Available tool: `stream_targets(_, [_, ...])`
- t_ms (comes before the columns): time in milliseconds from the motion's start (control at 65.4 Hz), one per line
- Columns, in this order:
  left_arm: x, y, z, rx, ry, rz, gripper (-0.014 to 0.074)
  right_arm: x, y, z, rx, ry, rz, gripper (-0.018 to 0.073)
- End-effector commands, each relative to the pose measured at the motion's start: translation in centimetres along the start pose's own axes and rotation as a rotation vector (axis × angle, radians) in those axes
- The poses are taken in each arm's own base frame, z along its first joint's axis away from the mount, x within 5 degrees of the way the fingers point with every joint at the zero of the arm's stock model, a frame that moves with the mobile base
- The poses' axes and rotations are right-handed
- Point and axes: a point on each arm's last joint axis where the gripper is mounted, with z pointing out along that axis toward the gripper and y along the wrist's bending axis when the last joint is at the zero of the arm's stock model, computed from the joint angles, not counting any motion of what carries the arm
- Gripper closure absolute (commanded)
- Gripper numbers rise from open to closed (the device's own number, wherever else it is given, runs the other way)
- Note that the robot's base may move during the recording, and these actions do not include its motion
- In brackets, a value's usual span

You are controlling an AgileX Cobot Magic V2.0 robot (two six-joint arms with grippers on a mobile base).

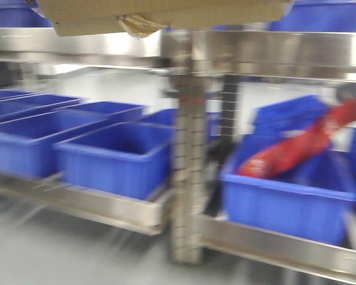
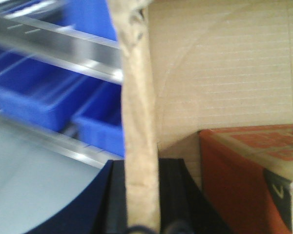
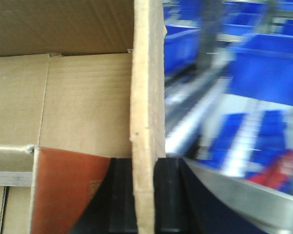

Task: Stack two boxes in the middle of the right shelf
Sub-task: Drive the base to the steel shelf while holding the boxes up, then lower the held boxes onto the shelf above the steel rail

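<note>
Currently both arms hold up one open cardboard box point(image 1: 166, 15), seen along the top edge of the blurred front view. A crumpled yellowish tape tag point(image 1: 136, 25) hangs from its underside. The shelf point(image 1: 273, 53), a shiny steel beam, lies ahead of the grippers and just lower in the view. A second box shows in both wrist views.

The left gripper point(image 2: 142, 200) is closed to a narrow gap, and its black fingers pinch one side wall point(image 2: 139, 97) of the box, which rises straight up from between them. Just inward of this gripper, inside the box, lies an orange-red carton point(image 2: 244, 180). The right gripper point(image 3: 146, 195) is closed just as narrowly on the opposite side wall point(image 3: 147, 73), with the board standing upright between its fingers.

Outward of each gripper are blue bins point(image 1: 115, 157) on steel rack levels. One of them, ahead and to the right, holds a red packet point(image 1: 302, 148).

The box is probably light and fairly stiff, but its single corrugated walls look likely to bend or crease under a hard pinch; the wall at the left gripper already looks frayed. Its matte paper should grip well. The carton inside adds weight and could slide if the box tips. The safest hold seems to be deep on two opposite walls, kept level with each other.
</note>
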Motion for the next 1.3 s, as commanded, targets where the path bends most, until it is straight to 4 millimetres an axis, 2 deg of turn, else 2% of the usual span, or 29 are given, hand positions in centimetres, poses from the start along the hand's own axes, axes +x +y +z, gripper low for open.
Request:
stream_targets(0, [-0.77, 0.52, -0.8, -0.01, -0.055, 0.004, 0.0707, -1.61, 0.1, -1.0, -0.04, -0.107, -0.007, 0.0711])
stream_targets(1284, [-0.8, 0.57, -0.8, -0.015, -0.058, 0.008, 0.0707, -1.64, 0.12, -1.01, -0.042, -0.11, -0.007, 0.0711])
